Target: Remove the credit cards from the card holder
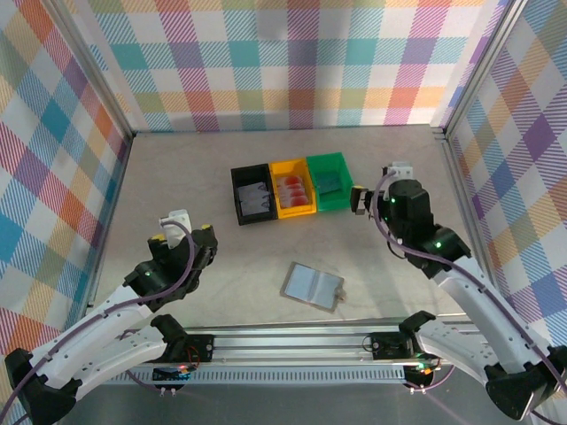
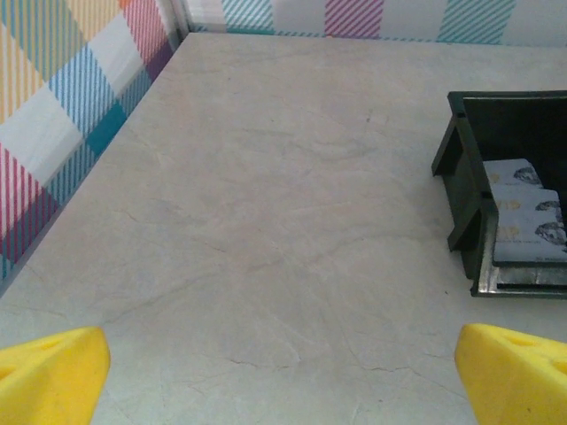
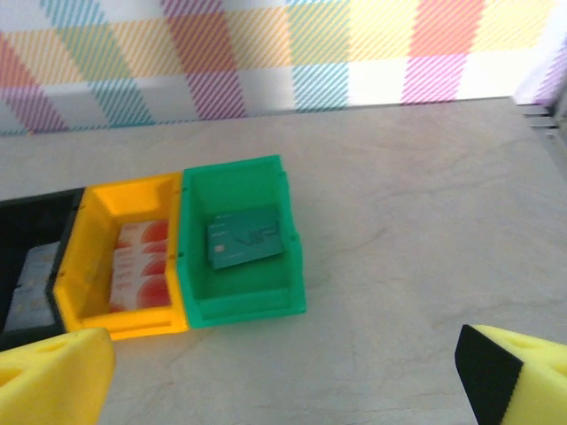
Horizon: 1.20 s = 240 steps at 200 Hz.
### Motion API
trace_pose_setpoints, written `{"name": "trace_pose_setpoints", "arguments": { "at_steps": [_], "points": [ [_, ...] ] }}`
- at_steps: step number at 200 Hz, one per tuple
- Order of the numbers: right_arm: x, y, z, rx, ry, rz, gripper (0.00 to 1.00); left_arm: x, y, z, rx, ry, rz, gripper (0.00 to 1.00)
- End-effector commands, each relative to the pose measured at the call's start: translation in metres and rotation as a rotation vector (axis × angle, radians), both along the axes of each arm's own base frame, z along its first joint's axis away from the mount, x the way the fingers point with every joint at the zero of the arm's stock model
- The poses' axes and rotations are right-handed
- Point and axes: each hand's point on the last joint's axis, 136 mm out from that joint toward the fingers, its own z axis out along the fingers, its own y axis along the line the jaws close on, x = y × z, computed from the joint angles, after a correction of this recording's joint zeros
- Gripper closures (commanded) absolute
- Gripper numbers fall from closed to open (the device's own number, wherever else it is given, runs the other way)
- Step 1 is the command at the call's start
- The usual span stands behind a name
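The card holder (image 1: 313, 285) lies open and flat on the table, pale blue-grey inside up, between the two arms. Credit cards lie in the three bins. Greyish-white cards (image 2: 524, 212) are in the black bin (image 2: 461, 190). Red cards (image 3: 142, 261) fill the yellow bin (image 3: 133, 195). A teal card (image 3: 245, 236) rests in the green bin (image 3: 244, 305). My left gripper (image 2: 283, 381) is open over bare table left of the black bin. My right gripper (image 3: 283, 381) is open and empty, just right of the green bin.
The bins stand side by side mid-table, black (image 1: 252, 197), yellow (image 1: 292, 208), green (image 1: 330, 202). Checkered walls (image 1: 292, 62) close in the back and both sides. A metal rail (image 1: 292, 341) runs along the near edge.
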Motion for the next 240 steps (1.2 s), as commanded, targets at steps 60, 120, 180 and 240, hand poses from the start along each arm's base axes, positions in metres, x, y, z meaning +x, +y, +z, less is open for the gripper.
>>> {"name": "trace_pose_setpoints", "arguments": {
  "at_steps": [60,120,180,240],
  "points": [
    [0.011,-0.06,-0.035,-0.036,-0.028,-0.23,0.01,0.017,-0.008,-0.002,-0.014,-0.021,-0.033,0.0],
    [0.018,-0.082,-0.073,-0.088,-0.088,-0.229,0.01,0.04,-0.008,-0.009,-0.064,0.014,-0.023,0.0],
    [0.03,-0.108,-0.101,-0.089,-0.08,-0.311,0.01,0.062,0.008,-0.031,-0.04,0.058,0.031,0.0],
    [0.044,-0.125,-0.137,-0.109,-0.012,-0.361,0.01,0.077,0.029,-0.049,-0.059,0.087,0.102,0.0]
  ]
}}
